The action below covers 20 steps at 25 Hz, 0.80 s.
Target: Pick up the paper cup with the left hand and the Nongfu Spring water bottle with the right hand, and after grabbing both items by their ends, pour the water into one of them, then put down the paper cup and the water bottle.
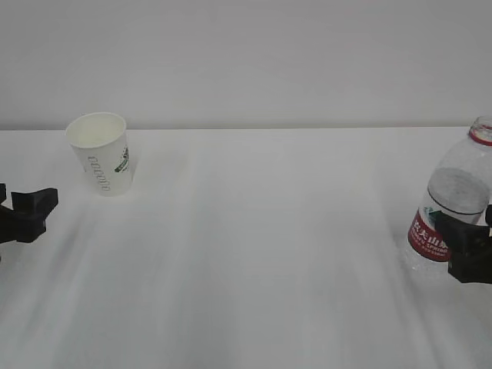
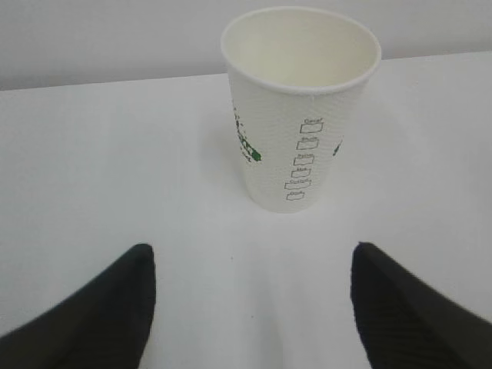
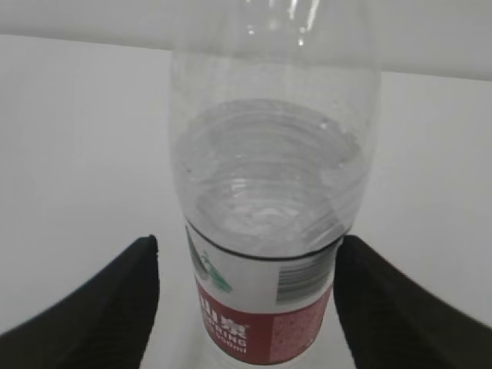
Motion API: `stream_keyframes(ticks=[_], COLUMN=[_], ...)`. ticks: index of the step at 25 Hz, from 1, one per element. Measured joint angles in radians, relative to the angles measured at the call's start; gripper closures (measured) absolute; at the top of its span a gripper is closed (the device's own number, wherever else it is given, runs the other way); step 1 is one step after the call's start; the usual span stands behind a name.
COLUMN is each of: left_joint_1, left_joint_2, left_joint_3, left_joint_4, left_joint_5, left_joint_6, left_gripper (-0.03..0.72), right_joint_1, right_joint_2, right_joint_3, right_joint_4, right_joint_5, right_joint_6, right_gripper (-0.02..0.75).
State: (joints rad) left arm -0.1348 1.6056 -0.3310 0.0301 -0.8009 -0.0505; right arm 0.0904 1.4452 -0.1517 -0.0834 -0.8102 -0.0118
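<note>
Paper cup [image 2: 300, 108]: light, crushable; grip low, gently. Nongfu Spring water bottle [image 3: 273, 200]: part-full, slick, heavier; grip label band. Left hand [image 2: 250, 307], right hand [image 3: 246, 307]: jaws wide, holding nothing.

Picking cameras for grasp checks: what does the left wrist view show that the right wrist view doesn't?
Only the left wrist view: the paper cup, upright and empty, ahead of the left hand, whose open jaws stand clear of it. Only the right wrist view: the Nongfu Spring water bottle, partly filled with water, between the open jaws of the right hand; contact unclear. Both: the white table.
</note>
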Motion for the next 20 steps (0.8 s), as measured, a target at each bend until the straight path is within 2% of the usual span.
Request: stream_keyframes(ticks=[14,20], left_joint_1=[-0.002,-0.002], left_joint_2=[0.0,0.0], left_joint_3=[0.0,0.0], left_joint_4=[0.0,0.002], left_joint_5=[0.0,0.008], left_joint_6=[0.0,0.0], left_gripper=[0.109,0.109], right_joint_1=[0.0,0.0], right_joint_2=[0.139,0.176], right_joint_3=[0.0,0.0], right_joint_4=[0.03,0.041], right_joint_5=[-0.171,-0.194], right_joint_6=[-0.028,-0.028], right_gripper=[0.204,0.204])
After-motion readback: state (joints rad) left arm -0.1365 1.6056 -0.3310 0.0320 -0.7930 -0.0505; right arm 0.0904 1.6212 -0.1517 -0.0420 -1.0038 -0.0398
